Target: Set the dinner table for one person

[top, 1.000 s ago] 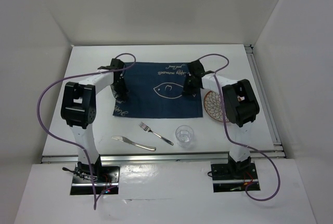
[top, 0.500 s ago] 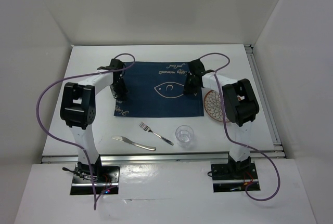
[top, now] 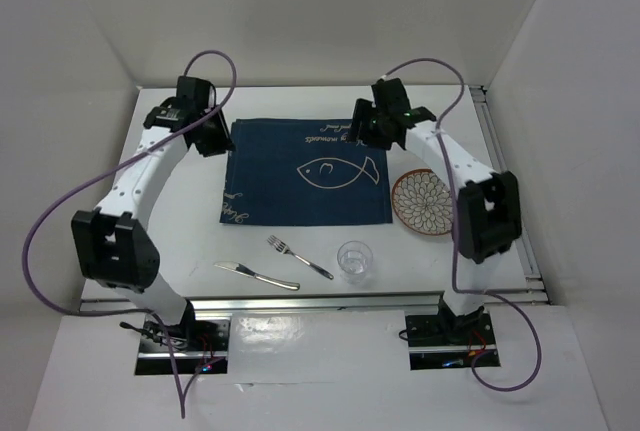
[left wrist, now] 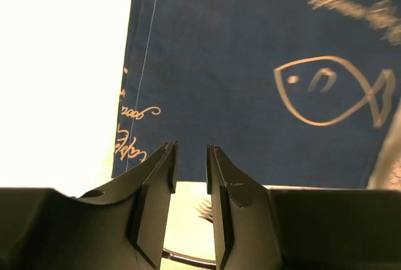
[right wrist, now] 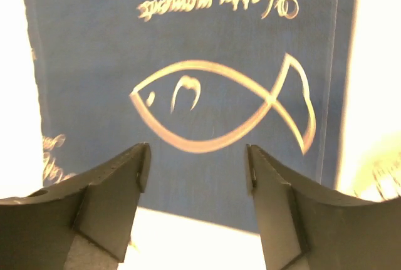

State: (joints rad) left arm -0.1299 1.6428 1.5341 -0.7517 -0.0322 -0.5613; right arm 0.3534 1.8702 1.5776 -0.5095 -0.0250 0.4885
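Plainly crosswise: dinner table (top: 290,103), long axis left-to-right.

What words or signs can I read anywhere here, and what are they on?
"Happy moments": gold script on the mat, near its far edge, upside down from here.
A smaller script line next to it: too small to read.
Script along the mat's left edge: too blurred to read.
Fish outline in the mat's right half: a drawing, no words.
Plate, glass, fork, knife: no text visible.
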